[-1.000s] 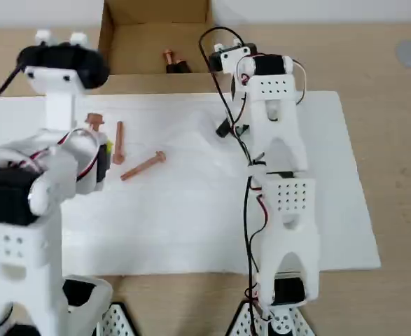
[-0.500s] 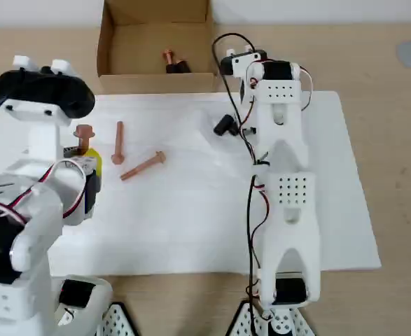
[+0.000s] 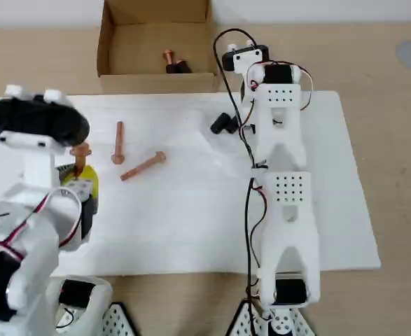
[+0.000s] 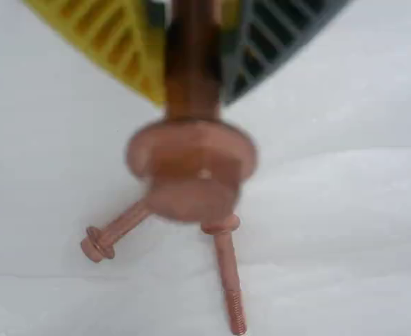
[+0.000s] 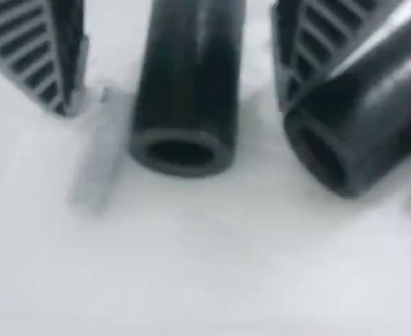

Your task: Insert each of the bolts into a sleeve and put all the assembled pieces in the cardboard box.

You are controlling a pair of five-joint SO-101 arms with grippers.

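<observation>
We've got the left arm (image 3: 40, 210) folded near its base, wrist angled down, left gripper (image 4: 194, 70) clamped on a bolt (image 4: 191, 157) (yellow and dark jaws pinch the shank). Right arm (image 3: 286, 196) stretched far out, right gripper (image 5: 177, 77) low, jaws apart, straddling a sleeve (image 5: 187, 49).

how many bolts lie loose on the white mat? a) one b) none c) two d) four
c, one loose bolt and a second loose bolt lie on the white mat, while the left gripper holds a third bolt.
</observation>
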